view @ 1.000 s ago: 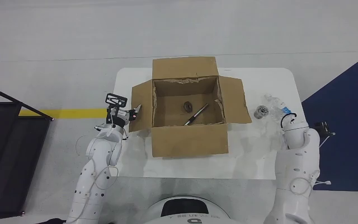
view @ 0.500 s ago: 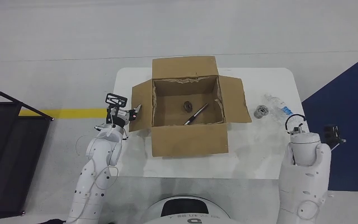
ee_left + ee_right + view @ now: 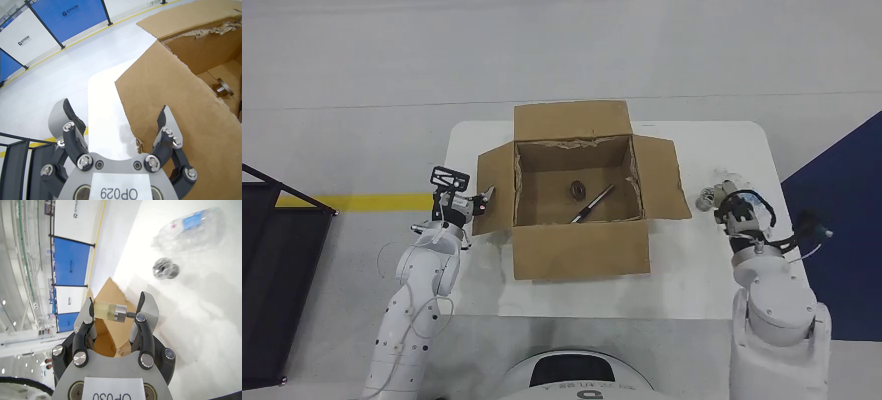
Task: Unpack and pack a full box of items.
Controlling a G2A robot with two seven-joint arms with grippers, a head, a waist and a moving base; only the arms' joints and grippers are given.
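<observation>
Just left of the box (image 3: 580,252), the left gripper (image 3: 115,106) is held with fingers apart beside a flap, a metal disc (image 3: 578,188) and a rod (image 3: 594,203) are seen inside the box, and right of the box the right gripper (image 3: 116,306) is clamped on a threaded cylinder (image 3: 110,312), near a metal fitting (image 3: 165,268) and a bottle (image 3: 191,228).

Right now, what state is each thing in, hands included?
box, open, four flaps folded out
left hand, open, empty
right hand, shut on threaded stud
bottle, lying on its side
round metal part, loose, near the bottle
pen, lying on the box floor
flanged metal piece, resting on the box floor
</observation>
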